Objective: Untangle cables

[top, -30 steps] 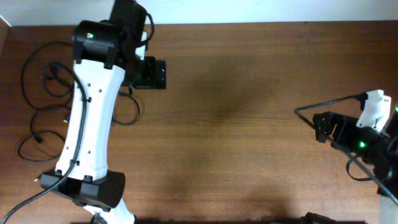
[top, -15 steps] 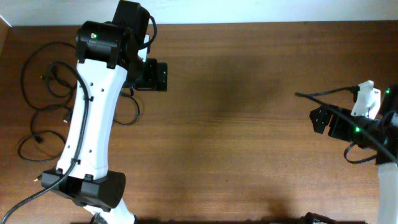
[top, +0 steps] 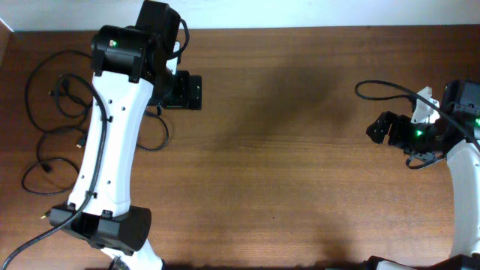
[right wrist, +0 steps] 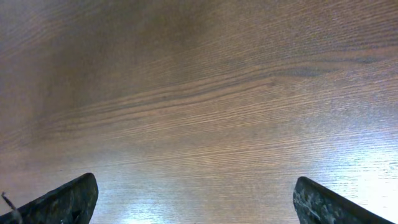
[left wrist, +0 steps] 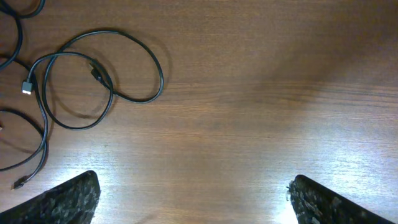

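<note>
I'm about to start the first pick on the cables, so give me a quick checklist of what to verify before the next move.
1. Left tool open and empty: ok.
2. Right tool open and empty: ok.
3. Cables in the left wrist view: ok, loops at upper left.
4. Cables separated: not ok, loops cross each other.
5. Right tool near the cables: not ok, it is across the table from them.
6. Cable parts under the left arm: cannot tell.

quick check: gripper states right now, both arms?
Left gripper: open, holding nothing.
Right gripper: open, holding nothing.
</note>
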